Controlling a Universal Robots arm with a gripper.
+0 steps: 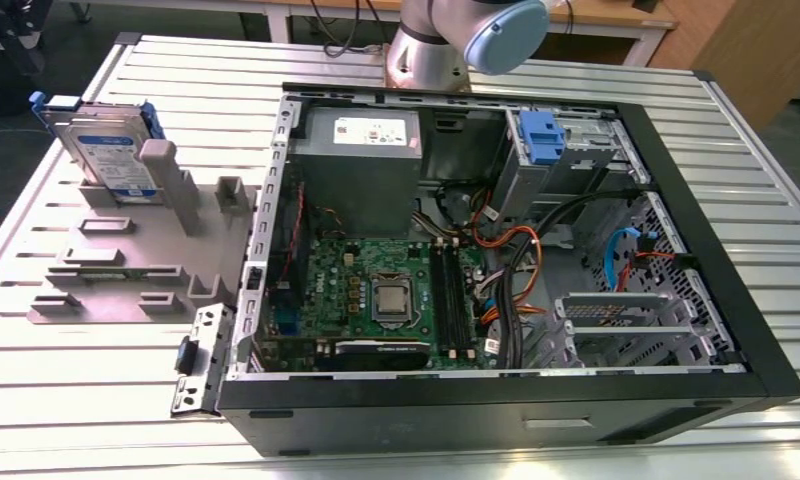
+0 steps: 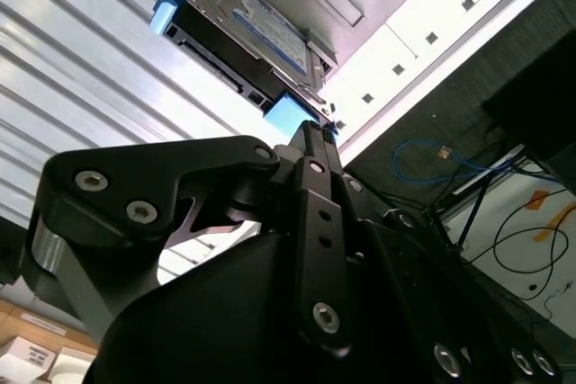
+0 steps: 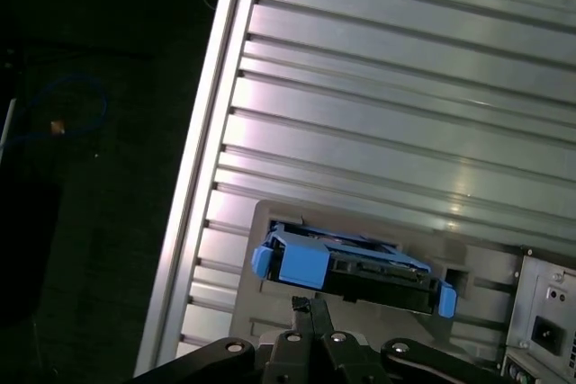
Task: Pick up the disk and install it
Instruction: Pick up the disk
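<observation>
The disk (image 1: 112, 152) stands on edge in a slot of the grey holder (image 1: 133, 262) on the slatted table, at the exterior view's left. It is silver with a white-and-blue label and a blue side frame. In both wrist views my gripper (image 2: 311, 129) (image 3: 310, 305) hangs a short way from the disk (image 2: 245, 35) (image 3: 358, 266), apart from it and pointing at its blue-framed edge. The two fingers lie pressed together with nothing between them.
An open computer case (image 1: 700, 265) lies to the holder's right, showing the motherboard (image 1: 373, 290), a grey power supply (image 1: 363, 150) and bundled cables. A blue bracket (image 1: 540, 135) sits in the drive bay at the case's far corner. The arm's base (image 1: 434, 45) rises behind the case.
</observation>
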